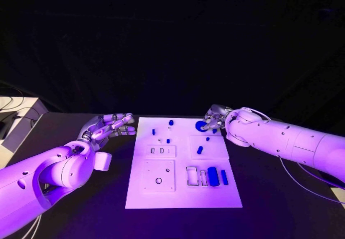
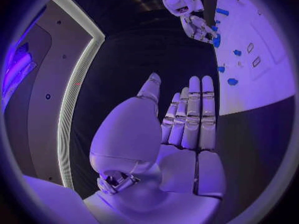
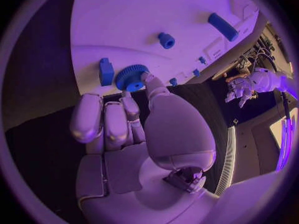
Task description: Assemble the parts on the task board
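The white task board lies in the middle of the black table. A blue gear lies on its far right corner. My right hand hovers at that corner; in the right wrist view its thumb tip touches the rim of the gear while the other fingers stay beside it, off the gear. My left hand is off the board's far left corner, with its fingers straight and holding nothing. Small blue pegs stand on the far half, and longer blue pieces lie at the near right.
Beside the gear on the board lie a blue block, a small round piece and a long bar. Two raised white plates with openings sit on the board's left half. A pale box stands past the table's left edge.
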Robot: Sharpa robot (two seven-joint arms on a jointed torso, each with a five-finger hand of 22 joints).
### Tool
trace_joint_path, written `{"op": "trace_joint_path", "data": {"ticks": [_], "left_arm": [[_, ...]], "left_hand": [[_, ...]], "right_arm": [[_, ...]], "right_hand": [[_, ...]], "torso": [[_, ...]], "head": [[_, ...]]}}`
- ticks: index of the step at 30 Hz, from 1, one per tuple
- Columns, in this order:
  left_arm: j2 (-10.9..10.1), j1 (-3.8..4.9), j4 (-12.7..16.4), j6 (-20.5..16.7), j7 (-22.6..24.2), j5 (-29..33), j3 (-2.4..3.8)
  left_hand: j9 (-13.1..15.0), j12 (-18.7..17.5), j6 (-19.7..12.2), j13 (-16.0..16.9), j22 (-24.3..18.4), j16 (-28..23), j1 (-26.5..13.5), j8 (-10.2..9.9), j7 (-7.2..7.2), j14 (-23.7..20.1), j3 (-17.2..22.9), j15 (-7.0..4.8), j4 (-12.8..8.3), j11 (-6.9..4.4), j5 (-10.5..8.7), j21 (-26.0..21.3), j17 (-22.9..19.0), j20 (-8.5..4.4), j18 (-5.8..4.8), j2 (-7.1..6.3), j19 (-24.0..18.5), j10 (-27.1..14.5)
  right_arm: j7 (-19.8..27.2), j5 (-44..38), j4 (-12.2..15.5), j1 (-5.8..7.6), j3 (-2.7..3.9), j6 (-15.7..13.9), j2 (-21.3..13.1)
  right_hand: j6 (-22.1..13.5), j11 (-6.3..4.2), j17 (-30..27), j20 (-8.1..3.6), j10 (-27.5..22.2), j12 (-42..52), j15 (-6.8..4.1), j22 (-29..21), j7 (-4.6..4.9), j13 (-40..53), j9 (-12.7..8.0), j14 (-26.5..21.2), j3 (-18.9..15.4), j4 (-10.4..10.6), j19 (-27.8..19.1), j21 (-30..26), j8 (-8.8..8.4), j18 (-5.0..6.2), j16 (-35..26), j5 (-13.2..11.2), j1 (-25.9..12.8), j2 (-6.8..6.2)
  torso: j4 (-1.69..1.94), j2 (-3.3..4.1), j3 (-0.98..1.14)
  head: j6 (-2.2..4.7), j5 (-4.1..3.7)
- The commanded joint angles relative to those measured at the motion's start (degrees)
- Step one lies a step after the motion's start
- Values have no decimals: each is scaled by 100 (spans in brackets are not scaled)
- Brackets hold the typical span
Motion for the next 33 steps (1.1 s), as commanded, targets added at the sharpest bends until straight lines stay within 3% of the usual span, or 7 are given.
{"op": "trace_joint_path", "data": {"ticks": [1, 3, 10, 14, 22, 28, 33], "left_arm": [[6, 3, 9, 85, 23, -8, 5], [6, 3, 9, 84, 23, -8, 5], [6, 3, 5, 90, 22, 2, 5], [8, 3, -1, 93, 17, 31, 5], [6, 2, -2, 93, 2, 20, 4], [-4, 2, 10, 90, 2, 17, 4], [-3, 2, 23, 91, 3, 17, 4]], "left_hand": [[-7, 25, -43, -2, -6, 28, 32, -12, -14, -47, 17, 13, 8, 9, -15, 29, -5, 0, -10, -22, -32, -47], [-7, 25, -43, -2, -6, 28, 32, -12, -14, -47, 17, 13, 8, 9, -15, 29, -5, 0, -10, -22, -32, -47], [-7, 24, -49, -3, -21, 28, 42, -11, -15, -45, 27, 12, 9, 9, -13, 39, -7, 0, -9, -14, -32, -51], [-7, 24, -49, -3, -21, 28, 42, -11, -15, -45, 27, 12, 9, 9, -13, 39, -7, 0, -9, -14, -32, -51], [-7, 25, -52, -3, -25, 27, 55, -12, -18, -47, 34, 11, 1, 8, -13, 43, -7, 0, -9, -4, -34, -51], [-7, 24, -54, -3, -26, 27, 61, -12, -18, -46, 35, 12, -6, 9, -15, 47, -8, -1, -9, -1, -34, -55], [-7, 24, -54, -3, -26, 27, 61, -12, -18, -46, 35, 12, -6, 9, -15, 47, -8, -1, -9, -1, -34, -55]], "right_arm": [[-41, -120, 15, -24, -13, 13, 10], [-59, -139, 22, -24, -13, -108, 11], [-45, -195, 104, -24, -13, -560, 7], [-41, -242, 206, -23, -12, -759, 0], [-18, -509, 693, 8, 3, -1248, -99], [-25, -866, 1080, 35, 9, -1334, -85], [-60, -1203, 1170, 35, -5, -1307, 106]], "right_hand": [[156, -43, 13, 6, 66, 43, -36, 814, -36, 20, -4, 32, 288, -164, 339, 25, -7, 97, 14, -8, -17, 164], [258, -72, 10, -12, 90, 46, -57, 815, -76, 34, -5, 34, 422, -237, 338, 32, -12, 88, 4, -27, -78, 278], [471, -129, 29, -68, 194, 67, -105, 819, -153, 113, -6, 46, 604, -430, 340, 65, -9, 55, -14, 52, -264, 369], [514, -140, 32, -72, 209, 55, -112, 818, -180, 120, -1, 45, 546, -343, 338, 60, -2, 52, -20, -208, -369, 394], [524, -145, 63, -86, 207, -7, -119, 820, -182, 134, -3, 52, 503, -310, 337, 65, -4, 39, -25, -179, -300, 368], [521, -144, 83, -84, 212, -14, -116, 826, -181, 141, -3, 53, 492, -299, 339, 87, -4, 35, -18, -203, -309, 348], [506, -139, 89, -83, 213, -19, -114, 827, -174, 142, -6, 53, 480, -286, 338, 93, -10, 34, -17, -225, -321, 331]], "torso": [[0, 1, 1], [-1, 2, 2], [-3, 1, 3], [0, 6, 9], [6, -5, -1], [-9, 0, 0], [-6, 11, 2]], "head": [[-4, 7], [-1, 6], [-22, 29], [-7, 37], [5, 72], [6, 96], [7, 106]]}}
